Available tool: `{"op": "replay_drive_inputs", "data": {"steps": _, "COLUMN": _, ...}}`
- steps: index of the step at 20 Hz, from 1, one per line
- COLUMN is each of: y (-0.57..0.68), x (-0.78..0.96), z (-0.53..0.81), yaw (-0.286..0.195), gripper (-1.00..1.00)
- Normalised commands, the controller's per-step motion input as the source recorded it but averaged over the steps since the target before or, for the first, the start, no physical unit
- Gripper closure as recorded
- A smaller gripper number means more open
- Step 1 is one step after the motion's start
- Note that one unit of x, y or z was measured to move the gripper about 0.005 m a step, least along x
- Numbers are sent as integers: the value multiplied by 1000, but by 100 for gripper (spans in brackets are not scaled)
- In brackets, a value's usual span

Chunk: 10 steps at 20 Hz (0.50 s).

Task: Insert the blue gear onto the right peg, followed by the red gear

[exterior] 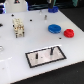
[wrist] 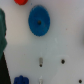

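Observation:
The blue gear point(exterior: 53, 28) lies flat on the white table toward the exterior view's right, and it also shows in the wrist view point(wrist: 39, 21). Beside it lies the smaller red gear point(exterior: 69, 33), cut by the frame edge in the wrist view point(wrist: 20, 1). The right peg point(exterior: 51, 50) stands on the black-bordered white plate point(exterior: 59, 56) nearer the front. The pale blocky shape at the exterior view's left seems to be a block lying on the table point(exterior: 19, 31), well away from both gears. My gripper's fingers are mostly out of view, and nothing shows between them.
A shorter, fainter pin point(exterior: 39, 56) stands on the same plate. A small blue upright piece point(exterior: 45, 16) and dark dots sit on the table at the back. In the wrist view a dark green shape point(wrist: 2, 30) fills one edge and a blue blob point(wrist: 21, 80) sits at another.

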Motion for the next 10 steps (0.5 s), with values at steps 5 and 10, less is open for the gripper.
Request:
{"op": "replay_drive_inputs", "data": {"steps": 5, "y": 327, "x": -253, "z": -498, "yaw": 0, "gripper": -100}}
{"op": "replay_drive_inputs", "data": {"steps": 10, "y": 224, "x": -238, "z": -551, "yaw": 0, "gripper": -100}}
